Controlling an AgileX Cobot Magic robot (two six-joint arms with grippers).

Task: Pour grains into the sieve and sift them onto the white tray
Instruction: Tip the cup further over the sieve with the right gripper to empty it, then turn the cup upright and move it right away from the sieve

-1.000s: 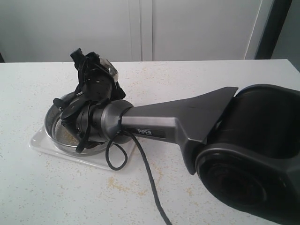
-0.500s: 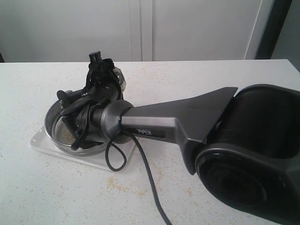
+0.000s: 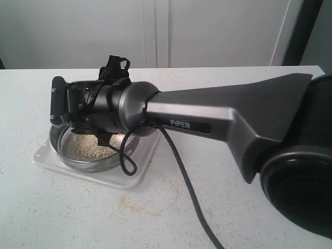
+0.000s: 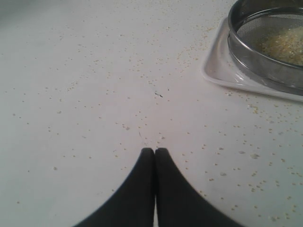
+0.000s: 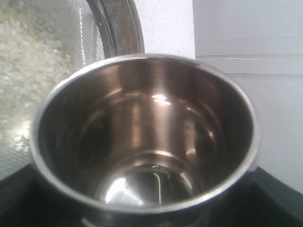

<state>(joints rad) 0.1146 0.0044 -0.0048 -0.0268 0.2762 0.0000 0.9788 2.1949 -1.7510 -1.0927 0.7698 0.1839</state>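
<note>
Right gripper [image 3: 72, 111]: clamped on cup [image 5: 142, 137], judged from black jaw parts flanking cup's base in wrist view. Held over sieve [image 3: 58, 142], toward its 1 o'clock side in exterior view, so anything falling lands on mesh.
Cup: steel, bare and shiny inside, no grains visible. Mouth turned to wrist camera, mesh behind it. Exact tilt hard to read; mostly hidden behind wrist in exterior view.
Left gripper [image 4: 155, 153]: jaws pressed together, nothing between. Low over bare table [image 3: 62, 218], near a tray corner but apart from it. Probably parked aside to leave room for the pour.
Sieve: seated inside tray [image 3: 136, 174], ring nearly as broad as tray, so siftings should drop onto white surface. At 9 o'clock of exterior view.
Grains [image 3: 91, 150]: pale-yellow heap on mesh, near middle. Cannot tell whether any are through to tray.
Strays [image 3: 129, 205]: scattered on table at 5 o'clock of tray; more specks all round left gripper.
Stage (judgement): pour apparently done, sifting not yet evident.
Next (judgement): cup to be set down clear of tray, sieve ring to be gripped and shaken gently.
Risk (judgement): ring riding over tray's low rim, more spill onto table.
</note>
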